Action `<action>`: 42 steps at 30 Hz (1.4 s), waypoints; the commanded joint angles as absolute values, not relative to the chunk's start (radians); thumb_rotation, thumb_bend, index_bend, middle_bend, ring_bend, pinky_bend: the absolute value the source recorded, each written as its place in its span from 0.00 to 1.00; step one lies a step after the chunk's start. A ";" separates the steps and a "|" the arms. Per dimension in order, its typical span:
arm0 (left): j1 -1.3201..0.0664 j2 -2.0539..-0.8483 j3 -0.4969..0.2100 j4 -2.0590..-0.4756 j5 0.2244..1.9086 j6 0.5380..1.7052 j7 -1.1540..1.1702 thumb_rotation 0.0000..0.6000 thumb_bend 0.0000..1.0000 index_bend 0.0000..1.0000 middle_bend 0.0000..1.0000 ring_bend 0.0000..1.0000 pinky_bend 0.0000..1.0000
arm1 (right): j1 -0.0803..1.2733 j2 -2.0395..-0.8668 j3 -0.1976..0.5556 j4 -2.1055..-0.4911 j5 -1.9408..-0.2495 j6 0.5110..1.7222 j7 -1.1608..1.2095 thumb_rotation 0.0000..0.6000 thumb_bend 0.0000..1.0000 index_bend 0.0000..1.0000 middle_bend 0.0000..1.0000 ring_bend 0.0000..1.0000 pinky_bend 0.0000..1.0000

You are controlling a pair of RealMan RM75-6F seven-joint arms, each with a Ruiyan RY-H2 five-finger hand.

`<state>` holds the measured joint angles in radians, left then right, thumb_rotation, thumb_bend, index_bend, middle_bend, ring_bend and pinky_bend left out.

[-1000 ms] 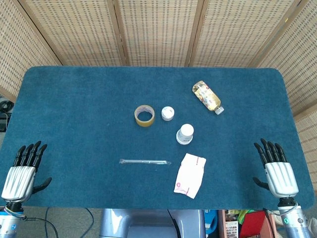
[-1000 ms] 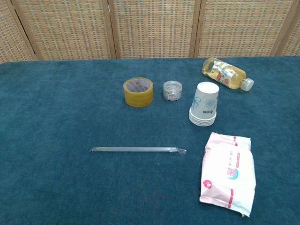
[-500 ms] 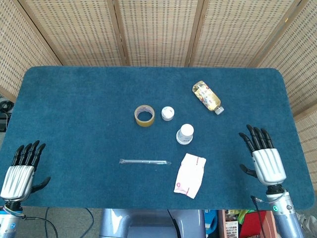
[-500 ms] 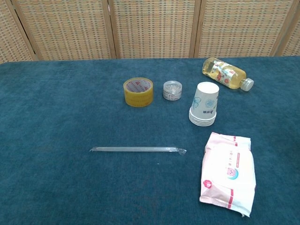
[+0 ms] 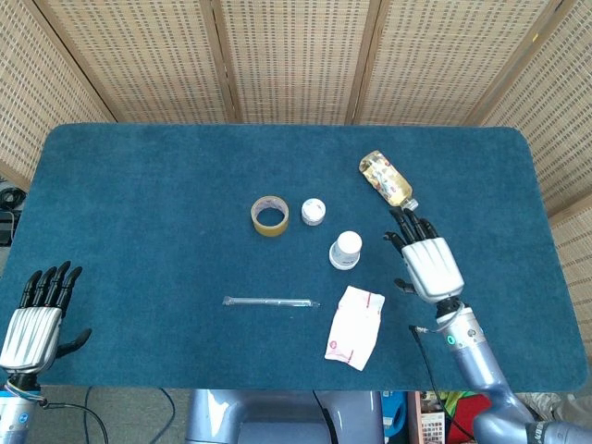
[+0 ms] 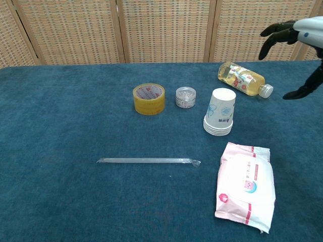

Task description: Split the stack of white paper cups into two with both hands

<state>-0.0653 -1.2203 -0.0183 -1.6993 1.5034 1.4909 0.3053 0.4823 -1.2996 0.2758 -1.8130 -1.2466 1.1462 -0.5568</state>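
The stack of white paper cups (image 5: pixel 345 250) (image 6: pixel 220 113) stands upside down on the blue table, right of centre. My right hand (image 5: pixel 427 262) (image 6: pixel 299 46) hovers open to the right of the stack, fingers spread, apart from it. My left hand (image 5: pixel 37 314) is open at the table's near left corner, far from the cups, and shows only in the head view.
A yellow tape roll (image 5: pixel 270 215) and a small clear jar (image 5: pixel 314 212) lie left of the cups. A bottle (image 5: pixel 388 179) lies behind them. A wipes packet (image 5: pixel 354 326) and a wrapped straw (image 5: pixel 271 302) lie near the front edge.
My right hand has risen and swung left from the table's right edge toward the cup stack, now entering the chest view. My left hand has drifted slightly to the left.
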 commanded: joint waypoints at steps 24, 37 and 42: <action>-0.090 -1.238 -0.035 -1.641 1.418 1.424 0.279 1.00 0.22 0.00 0.00 0.00 0.00 | 0.851 -1.478 0.328 -1.618 -0.719 0.987 -0.840 1.00 0.15 0.33 0.14 0.00 0.23; -0.098 -1.248 -0.033 -1.630 1.402 1.408 0.289 1.00 0.22 0.00 0.00 0.00 0.00 | 0.924 -1.507 0.282 -1.543 -0.597 0.971 -0.849 1.00 0.15 0.36 0.17 0.00 0.24; -0.101 -1.252 -0.033 -1.627 1.397 1.404 0.291 1.00 0.22 0.00 0.00 0.00 0.00 | 0.938 -1.526 0.265 -1.505 -0.598 0.980 -0.833 1.00 0.16 0.42 0.24 0.07 0.31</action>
<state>-0.1009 -1.2514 -0.0328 -1.6276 1.3968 1.4043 0.2909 0.9346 -1.5210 0.2690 -1.5106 -0.5979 0.9770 -0.8382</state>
